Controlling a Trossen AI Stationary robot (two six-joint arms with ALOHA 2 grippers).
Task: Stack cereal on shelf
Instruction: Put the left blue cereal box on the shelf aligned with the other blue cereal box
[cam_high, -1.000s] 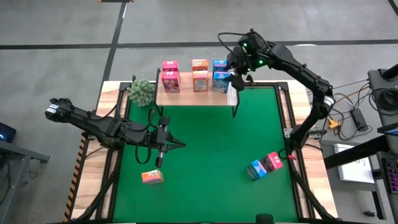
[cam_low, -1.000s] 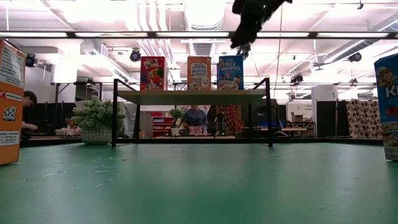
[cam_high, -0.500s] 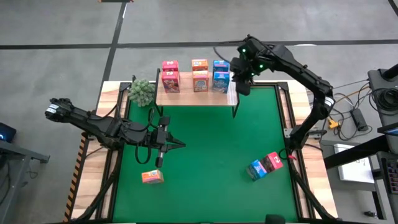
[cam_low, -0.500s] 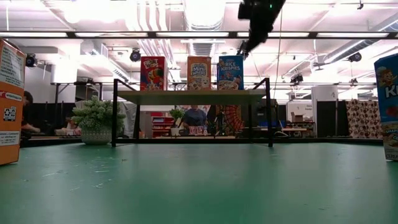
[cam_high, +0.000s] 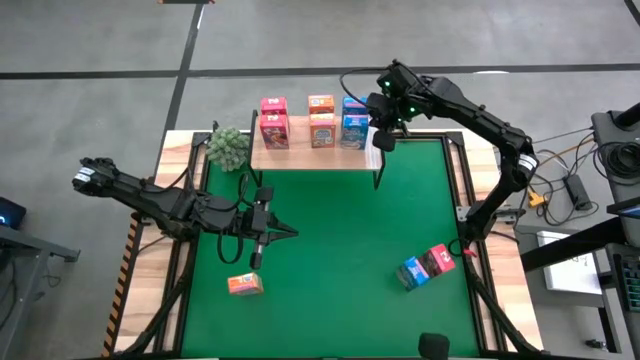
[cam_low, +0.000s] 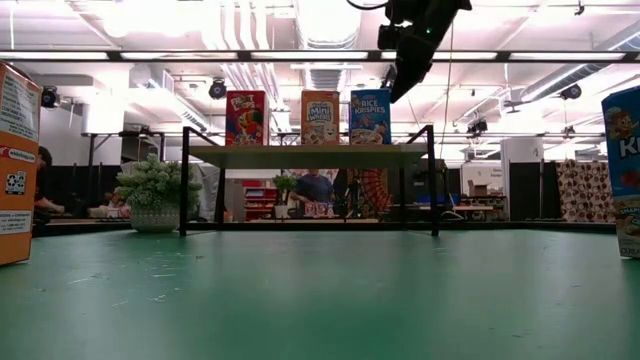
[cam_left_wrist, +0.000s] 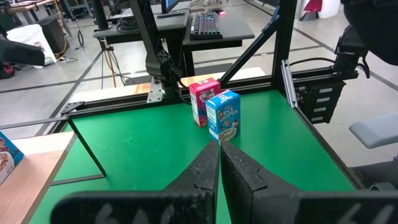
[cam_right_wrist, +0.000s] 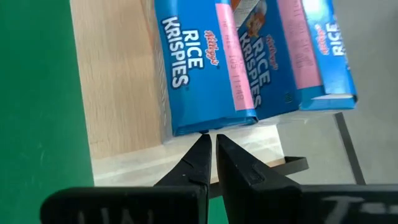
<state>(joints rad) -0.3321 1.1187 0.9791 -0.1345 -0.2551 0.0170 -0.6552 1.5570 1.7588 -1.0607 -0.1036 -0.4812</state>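
Note:
The shelf (cam_high: 300, 158) stands at the mat's far edge with cereal boxes upright on it in two rows: pink (cam_high: 273, 130), orange (cam_high: 322, 130) and blue (cam_high: 354, 130) in front, one of each colour behind. My right gripper (cam_right_wrist: 210, 140), shut, hangs over the shelf's right end, its tips at the front blue box (cam_right_wrist: 199, 68). My left gripper (cam_high: 285, 233) waits shut over the mat's left half. An orange box (cam_high: 245, 285) lies near the front left. A blue box (cam_left_wrist: 224, 115) and a pink box (cam_left_wrist: 202, 99) stand together at the front right. My right gripper's shut fingertips (cam_right_wrist: 202, 149) point slanting down at the front blue box's top edge (cam_right_wrist: 205, 129), on its side toward the shelf's right end. I cannot tell whether they touch it. The box stands upright on the shelf board (cam_right_wrist: 118, 93).
A green plant (cam_high: 228, 147) stands beside the shelf's left end. The shelf's black legs (cam_low: 432, 180) stand on the green mat (cam_high: 340, 220), whose middle is bare. Wooden strips and metal frame edge the table; people and desks show in the room behind.
My right gripper has shut its fingers above the shelf's right end, swung a little toward the table's right edge and back, and come down toward the front blue box's top. The boxes on the shelf stand as before.

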